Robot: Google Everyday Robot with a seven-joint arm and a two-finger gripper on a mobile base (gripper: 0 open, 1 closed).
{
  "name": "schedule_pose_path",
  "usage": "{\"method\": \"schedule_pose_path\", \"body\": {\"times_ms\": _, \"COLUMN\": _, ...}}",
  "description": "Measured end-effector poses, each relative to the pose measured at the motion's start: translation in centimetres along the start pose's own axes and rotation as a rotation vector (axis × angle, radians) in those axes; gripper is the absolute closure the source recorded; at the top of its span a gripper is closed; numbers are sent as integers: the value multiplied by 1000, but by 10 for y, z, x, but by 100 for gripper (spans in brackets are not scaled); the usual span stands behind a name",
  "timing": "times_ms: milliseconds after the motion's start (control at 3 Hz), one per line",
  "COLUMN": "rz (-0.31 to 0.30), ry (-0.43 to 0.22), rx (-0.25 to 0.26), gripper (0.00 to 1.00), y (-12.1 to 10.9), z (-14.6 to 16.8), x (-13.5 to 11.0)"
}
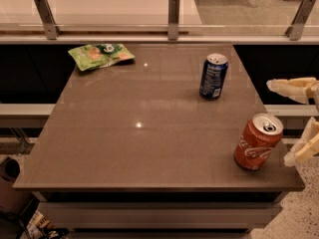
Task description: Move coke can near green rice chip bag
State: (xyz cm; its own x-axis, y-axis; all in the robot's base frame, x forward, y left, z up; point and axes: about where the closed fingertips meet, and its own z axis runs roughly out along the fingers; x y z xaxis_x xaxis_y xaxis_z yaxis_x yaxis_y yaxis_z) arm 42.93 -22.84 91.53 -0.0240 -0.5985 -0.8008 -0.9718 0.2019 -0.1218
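Brown worktop (124,148) below glass rail (224,30): coke can (258,141) front-right, green rice chip bag (101,55) back-left, gripper (279,122) beside can, fingers (294,87) apart.

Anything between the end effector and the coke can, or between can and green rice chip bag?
Nothing visible. The open end effector sits just right of the coke can. The dark blue can stands close behind the line to the green rice chip bag.
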Motion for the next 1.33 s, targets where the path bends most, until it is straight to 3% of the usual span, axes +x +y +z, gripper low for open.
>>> {"method": "schedule_pose_path", "body": {"times_ms": 667, "rz": 12, "ry": -155, "rx": -35, "gripper": 0, "y": 13, "z": 15, "x": 15}}
{"method": "schedule_pose_path", "body": {"times_ms": 1333, "rz": 17, "ry": -301, "rx": -43, "gripper": 5, "y": 19, "z": 32, "x": 11}}
